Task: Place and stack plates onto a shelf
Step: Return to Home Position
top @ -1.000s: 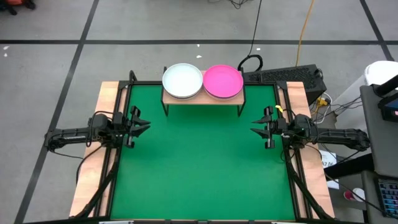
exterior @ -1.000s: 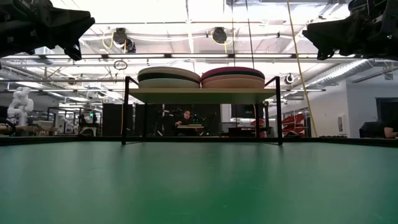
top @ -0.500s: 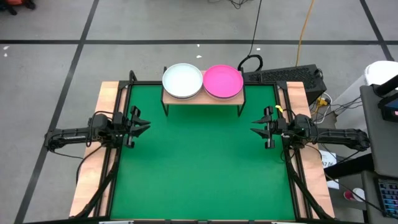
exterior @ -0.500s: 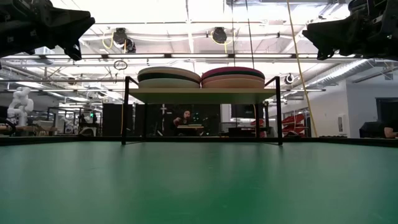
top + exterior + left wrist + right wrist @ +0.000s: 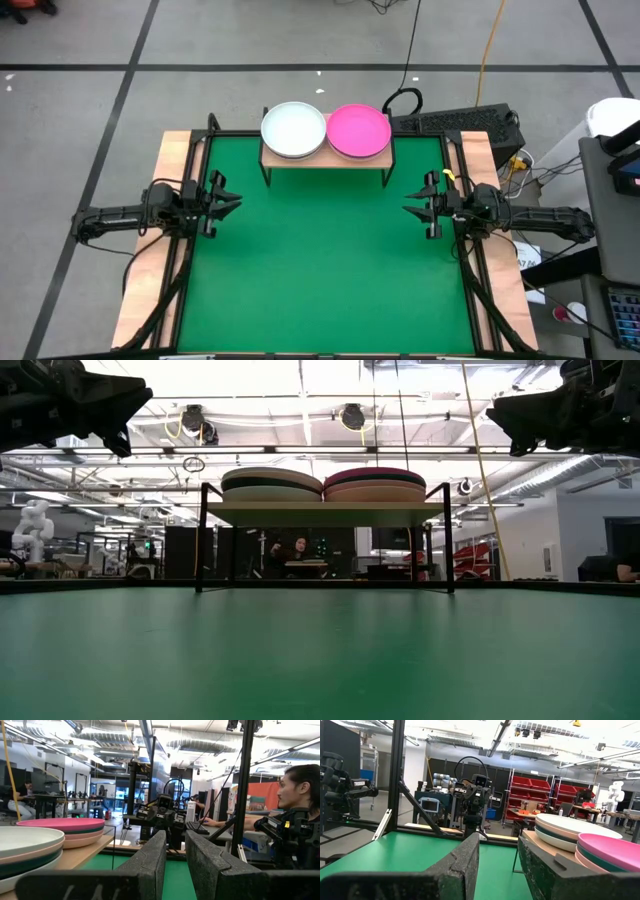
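Two stacks of plates rest on the light-wood shelf (image 5: 325, 152) at the green mat's far edge. A white plate (image 5: 293, 130) tops the left stack and a magenta plate (image 5: 359, 131) tops the right one. In the low view the left stack (image 5: 272, 484) and the right stack (image 5: 375, 483) show pink, dark and pale layers. My left gripper (image 5: 232, 203) hovers open over the mat's left edge and points right. My right gripper (image 5: 408, 208) hovers open over the right edge, pointing left. The left wrist view looks past my left gripper (image 5: 175, 837), the right wrist view past my right gripper (image 5: 497, 840); both hold nothing.
The green mat (image 5: 325, 270) lies bare between the two arms. Thin black legs (image 5: 201, 540) carry the shelf, leaving a gap under the board. A black box and cables lie beyond the far right corner. A person (image 5: 295, 785) sits in the room behind the table.
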